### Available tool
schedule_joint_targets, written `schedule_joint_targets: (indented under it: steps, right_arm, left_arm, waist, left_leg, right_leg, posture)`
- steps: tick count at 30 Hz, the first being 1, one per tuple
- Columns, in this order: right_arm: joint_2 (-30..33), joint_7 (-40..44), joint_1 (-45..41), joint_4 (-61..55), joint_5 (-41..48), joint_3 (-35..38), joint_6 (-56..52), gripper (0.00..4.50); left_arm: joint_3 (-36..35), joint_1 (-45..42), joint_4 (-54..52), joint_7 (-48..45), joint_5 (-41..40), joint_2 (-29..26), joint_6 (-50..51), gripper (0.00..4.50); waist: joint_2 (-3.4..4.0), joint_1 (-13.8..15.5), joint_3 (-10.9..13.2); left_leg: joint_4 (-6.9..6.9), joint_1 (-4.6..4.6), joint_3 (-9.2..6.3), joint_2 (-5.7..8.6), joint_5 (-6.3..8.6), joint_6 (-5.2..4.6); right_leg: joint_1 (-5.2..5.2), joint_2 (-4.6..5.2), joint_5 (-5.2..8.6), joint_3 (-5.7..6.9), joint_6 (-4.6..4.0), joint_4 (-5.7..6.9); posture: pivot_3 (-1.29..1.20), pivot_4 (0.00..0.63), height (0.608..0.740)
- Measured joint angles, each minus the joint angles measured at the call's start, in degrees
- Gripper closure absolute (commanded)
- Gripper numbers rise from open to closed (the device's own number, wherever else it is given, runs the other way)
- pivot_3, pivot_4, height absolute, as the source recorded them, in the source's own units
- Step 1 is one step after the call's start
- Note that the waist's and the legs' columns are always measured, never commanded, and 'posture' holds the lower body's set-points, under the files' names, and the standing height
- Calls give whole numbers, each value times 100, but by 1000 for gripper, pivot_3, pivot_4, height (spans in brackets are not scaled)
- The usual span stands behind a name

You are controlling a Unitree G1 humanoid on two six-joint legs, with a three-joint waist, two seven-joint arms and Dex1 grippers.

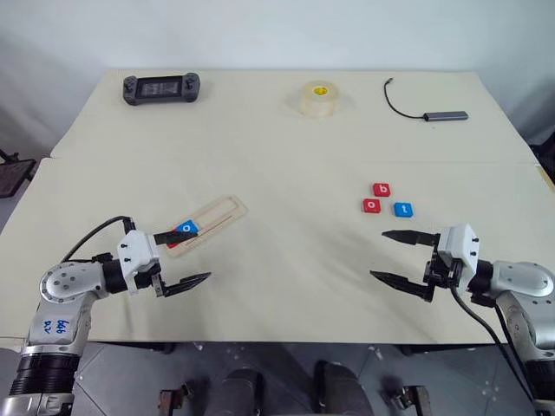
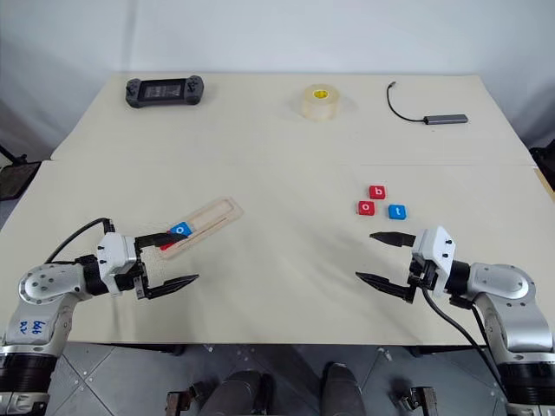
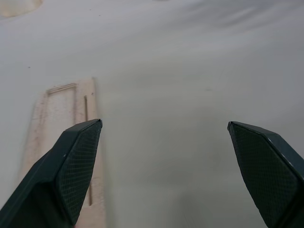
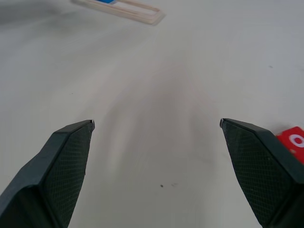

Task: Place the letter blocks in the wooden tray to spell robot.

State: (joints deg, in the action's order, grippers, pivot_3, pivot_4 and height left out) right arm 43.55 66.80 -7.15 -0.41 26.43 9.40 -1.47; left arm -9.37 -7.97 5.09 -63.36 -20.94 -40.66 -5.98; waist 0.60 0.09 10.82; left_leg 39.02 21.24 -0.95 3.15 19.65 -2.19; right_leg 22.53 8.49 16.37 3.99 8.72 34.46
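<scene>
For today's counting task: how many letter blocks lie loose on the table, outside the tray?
3: red b, red o and blue t, clustered ahead of the right gripper. Others sit in the tray, partly hidden.

Bright even light, soft shadows, sharp.

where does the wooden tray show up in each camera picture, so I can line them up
Left eye view: wooden tray, lower left of centre, beside the left gripper.
Right eye view: the same place.
Left wrist view: behind one finger.
Right wrist view: far edge.
Shared landmark: the blue block in it, except in the left wrist view.
</scene>
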Motion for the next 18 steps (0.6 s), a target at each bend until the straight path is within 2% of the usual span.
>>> schedule_joint_targets:
  steps: [6,14,18]
  right_arm:
    - [-216,14,-172,94,10,-23,62,61]
    - [-1089,-140,-878,-243,67,-598,-24,61]
    - [-1444,-347,-1239,-575,57,-1006,-225,61]
  left_arm:
    - [-190,491,-275,271,-103,100,180,0]
    - [-1392,1554,-445,1180,-410,526,173,0]
    - [-1853,1945,-93,1242,-484,550,161,0]
  waist:
    - [0,-30,0]
    - [0,-23,0]
    - [0,1,0]
  left_leg:
    - [-1,-1,0,-6,2,4]
    - [0,-2,-1,-10,5,9]
    - [1,0,-5,-9,5,9]
  right_leg:
    - [0,-2,0,-1,0,-2]
    - [3,-3,1,-1,-2,-2]
    - [2,-2,2,5,-3,-3]
  posture:
    - [0,150,740]
    - [0,150,740]
    - [0,150,740]
